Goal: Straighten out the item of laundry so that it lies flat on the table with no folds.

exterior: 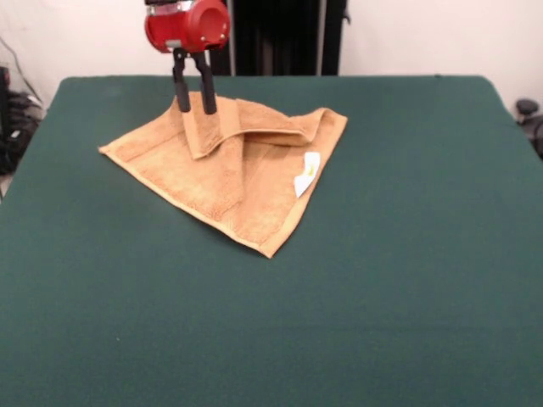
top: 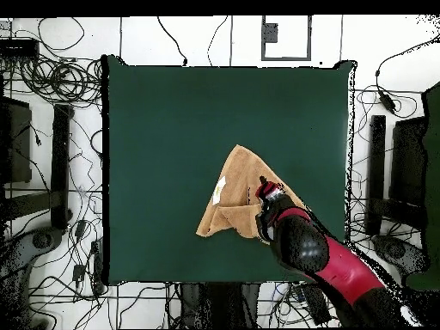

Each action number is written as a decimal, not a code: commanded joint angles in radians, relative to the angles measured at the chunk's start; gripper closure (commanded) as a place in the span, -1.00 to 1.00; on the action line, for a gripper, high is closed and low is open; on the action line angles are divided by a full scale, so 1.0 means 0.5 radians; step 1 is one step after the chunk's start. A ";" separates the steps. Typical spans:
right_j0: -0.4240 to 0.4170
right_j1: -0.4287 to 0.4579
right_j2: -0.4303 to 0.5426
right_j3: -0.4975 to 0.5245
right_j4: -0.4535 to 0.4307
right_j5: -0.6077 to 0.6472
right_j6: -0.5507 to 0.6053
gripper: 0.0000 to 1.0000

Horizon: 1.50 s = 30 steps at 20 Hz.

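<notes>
A: Biggest first. What carries everything?
B: The table (exterior: 407, 280), dark green cloth top, far larger than anything on it.

A: Arm?
B: Red and black arm (top: 331, 262), coming in from the bottom right in the overhead view. From the front, only its red end shows at the top, left of centre.

A: Task thing, where?
B: The towel (exterior: 216, 174), tan-orange terry, lies on the table's far half, left of centre in the front view; overhead it sits right of centre, toward the robot's edge. Not flat: a flap folds over the middle. A near corner points toward the camera.

A: Gripper?
B: The gripper (exterior: 194, 108) has two dark fingers (exterior: 207, 91) pointing down, set wide, above the fold of the towel at its far side. No cloth between them.

A: Smallest bits?
B: White care tag (exterior: 306, 174) on the towel's right edge, front view, lying on top. Woven band (exterior: 174, 174) runs along the left part.

A: Any containers?
B: Nothing holding anything, just towel on table.
</notes>
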 commanded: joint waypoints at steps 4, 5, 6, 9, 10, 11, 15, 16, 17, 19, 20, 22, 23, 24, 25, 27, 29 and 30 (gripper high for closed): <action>-0.034 0.325 0.327 -0.019 0.078 0.440 0.182 -1.00; -0.025 0.321 0.315 -0.033 0.084 0.495 0.162 -1.00; -0.013 0.316 0.299 -0.060 0.095 0.589 0.128 -1.00; 0.002 0.306 0.254 -0.149 0.086 0.787 0.042 -1.00; 0.010 0.287 0.229 -0.198 0.081 0.913 -0.004 -1.00; 0.014 0.276 0.214 -0.229 0.076 0.992 -0.026 -1.00; 0.027 0.300 0.168 -0.414 0.021 1.362 -0.131 -1.00; 0.027 0.323 0.163 -0.452 0.009 1.434 -0.147 -1.00; 0.028 0.335 0.164 -0.476 -0.008 1.466 -0.148 -1.00; 0.029 0.364 0.156 -0.534 -0.043 1.547 -0.170 -1.00; 0.025 0.379 0.153 -0.569 -0.069 1.593 -0.192 -1.00; 0.009 0.409 0.159 -0.617 -0.109 1.641 -0.220 -1.00; 0.006 0.419 0.160 -0.636 -0.127 1.651 -0.226 -1.00; 0.001 0.434 0.160 -0.663 -0.148 1.668 -0.240 -1.00; -0.001 0.448 0.161 -0.681 -0.161 1.674 -0.242 -1.00; -0.027 0.514 0.185 -0.706 -0.158 1.663 -0.249 -1.00; -0.056 0.557 0.209 -0.685 -0.171 1.519 -0.222 -1.00; -0.067 0.563 0.217 -0.659 -0.191 1.410 -0.202 -1.00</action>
